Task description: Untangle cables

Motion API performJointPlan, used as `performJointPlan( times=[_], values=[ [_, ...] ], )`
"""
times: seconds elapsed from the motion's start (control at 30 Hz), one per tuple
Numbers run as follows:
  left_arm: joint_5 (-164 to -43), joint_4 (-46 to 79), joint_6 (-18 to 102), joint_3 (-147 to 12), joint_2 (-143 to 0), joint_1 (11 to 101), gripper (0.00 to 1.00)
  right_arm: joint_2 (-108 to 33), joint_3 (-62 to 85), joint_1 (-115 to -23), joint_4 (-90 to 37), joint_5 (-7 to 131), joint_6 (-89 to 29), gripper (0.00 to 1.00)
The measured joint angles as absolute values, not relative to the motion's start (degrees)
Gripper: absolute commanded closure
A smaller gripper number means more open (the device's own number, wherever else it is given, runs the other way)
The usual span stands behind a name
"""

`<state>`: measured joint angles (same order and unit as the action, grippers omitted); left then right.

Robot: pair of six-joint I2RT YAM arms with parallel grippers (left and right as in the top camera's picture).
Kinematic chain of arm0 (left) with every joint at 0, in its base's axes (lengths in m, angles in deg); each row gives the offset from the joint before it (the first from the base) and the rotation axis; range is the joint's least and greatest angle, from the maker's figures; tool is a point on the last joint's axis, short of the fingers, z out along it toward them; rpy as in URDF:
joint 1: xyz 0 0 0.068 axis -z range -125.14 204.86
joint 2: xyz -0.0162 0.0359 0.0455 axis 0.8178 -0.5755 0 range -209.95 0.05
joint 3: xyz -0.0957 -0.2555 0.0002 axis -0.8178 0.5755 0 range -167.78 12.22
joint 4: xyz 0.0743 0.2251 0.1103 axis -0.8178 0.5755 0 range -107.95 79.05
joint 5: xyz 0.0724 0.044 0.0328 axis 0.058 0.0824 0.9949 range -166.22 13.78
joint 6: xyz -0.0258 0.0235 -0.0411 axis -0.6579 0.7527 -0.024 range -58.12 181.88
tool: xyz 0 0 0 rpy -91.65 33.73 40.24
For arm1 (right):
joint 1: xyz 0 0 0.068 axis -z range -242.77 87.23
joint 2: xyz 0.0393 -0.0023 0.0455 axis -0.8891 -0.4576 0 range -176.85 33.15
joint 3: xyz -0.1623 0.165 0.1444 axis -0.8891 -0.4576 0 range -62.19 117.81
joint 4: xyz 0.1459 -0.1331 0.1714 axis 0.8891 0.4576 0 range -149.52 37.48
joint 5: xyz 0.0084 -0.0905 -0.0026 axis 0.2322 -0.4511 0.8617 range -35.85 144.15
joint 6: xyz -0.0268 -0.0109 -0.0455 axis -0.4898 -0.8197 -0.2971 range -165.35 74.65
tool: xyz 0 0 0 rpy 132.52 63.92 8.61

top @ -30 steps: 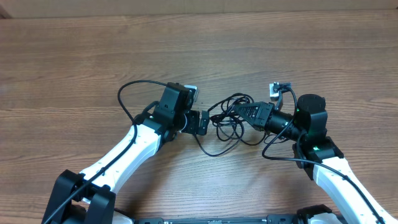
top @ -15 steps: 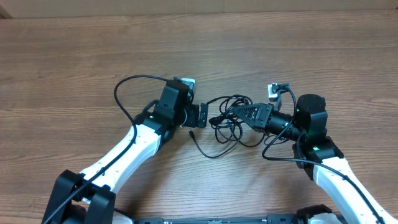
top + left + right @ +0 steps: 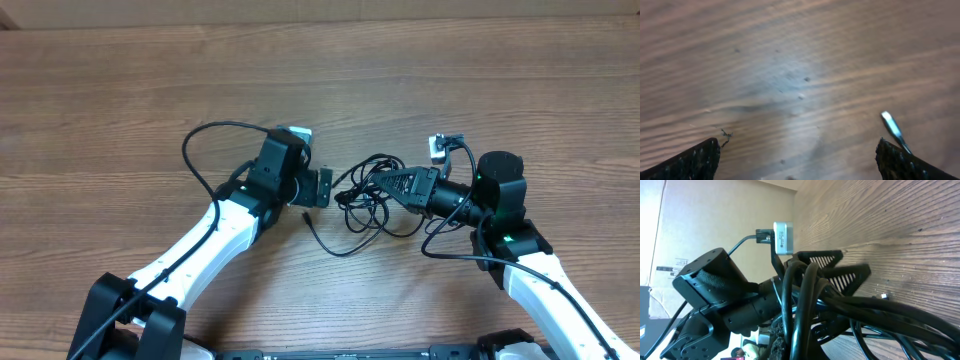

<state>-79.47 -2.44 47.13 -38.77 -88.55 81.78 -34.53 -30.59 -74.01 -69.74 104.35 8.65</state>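
Slack is the main worry on the left side: the left gripper point(image 3: 326, 188) stands with its jaws wide apart and nothing between them, just beside the left edge of the cables point(image 3: 362, 194), and its wrist view shows only bare table point(image 3: 320, 80) between the fingers point(image 3: 697, 160), with a silver tip point(image 3: 891, 127) near the right-hand one. If it closes where it is, it probably shuts on air, or nips that plug end alone and pulls a single strand tighter through the knot. Below it, a loose tail point(image 3: 335, 247) curves out of the bundle to a free plug end point(image 3: 304, 214); dragging this sideways could cinch the loops instead of freeing them. The cables themselves hang from the raised right gripper as a small bundle of overlapping black loops between the two arms, so several cords could easily be caught at once. On the right, the right gripper point(image 3: 382, 180) is clamped together at the bundle's upper right. A pull from there would likely drag the whole tangle as one lump. The right arm's own wire point(image 3: 445, 253) lies near the bundle and could snag it.
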Motion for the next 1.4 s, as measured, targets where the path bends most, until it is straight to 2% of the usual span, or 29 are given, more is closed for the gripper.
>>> performJointPlan(
  times=[0.23, 0.4, 0.47, 0.6, 0.67, 0.77, 0.8, 0.93, 1.1, 1.3, 1.4],
  values=[
    [-95.95, -2.11, 56.49, -38.77, -88.55, 81.71, 0.01, -34.53, -30.59, -74.01, -69.74, 104.33, 8.65, 0.96],
    [-111.32, -2.05, 63.83, -38.77, -88.55, 79.62, 0.11, -34.53, -30.59, -74.01, -69.72, 104.28, 8.65, 0.96],
    [-117.61, -2.05, 66.32, -38.77, -88.55, 77.65, 0.18, -34.53, -30.59, -74.01, -69.74, 104.09, 8.63, 0.96],
    [-127.03, -2.01, 69.19, -38.77, -88.55, 73.43, 0.45, -34.53, -30.59, -73.81, -69.74, 103.12, 8.63, 0.96],
    [-130.77, -2.01, 70.0, -38.77, -88.55, 71.22, 0.47, -34.53, -30.59, -73.46, -69.74, 102.86, 8.65, 0.96],
    [-135.95, -2.01, 70.7, -38.77, -88.55, 68.16, 0.46, -34.53, -30.59, -72.28, -69.72, 102.64, 8.73, 0.96],
    [-137.5, -1.98, 70.87, -38.77, -88.55, 67.4, 0.43, -34.53, -30.59, -71.89, -69.74, 102.56, 8.91, 0.96],
    [-141.59, -1.9, 71.33, -38.77, -88.55, 66.5, 0.18, -34.53, -30.59, -71.41, -71.86, 102.16, 10.55, 0.96],
    [-143.51, -1.92, 72.58, -38.77, -88.55, 68.51, 0.03, -34.53, -30.59, -71.41, -73.7, 101.62, 13.37, 0.96],
    [-142.35, -2.07, 73.49, -38.77, -88.55, 71.07, 0.02, -34.53, -30.59, -71.43, -73.89, 100.96, 16.69, 0.96],
    [-139.99, -2.53, 73.89, -38.77, -88.55, 71.77, 0.06, -34.53, -30.59, -71.41, -73.96, 100.65, 18.11, 0.96]
  ],
)
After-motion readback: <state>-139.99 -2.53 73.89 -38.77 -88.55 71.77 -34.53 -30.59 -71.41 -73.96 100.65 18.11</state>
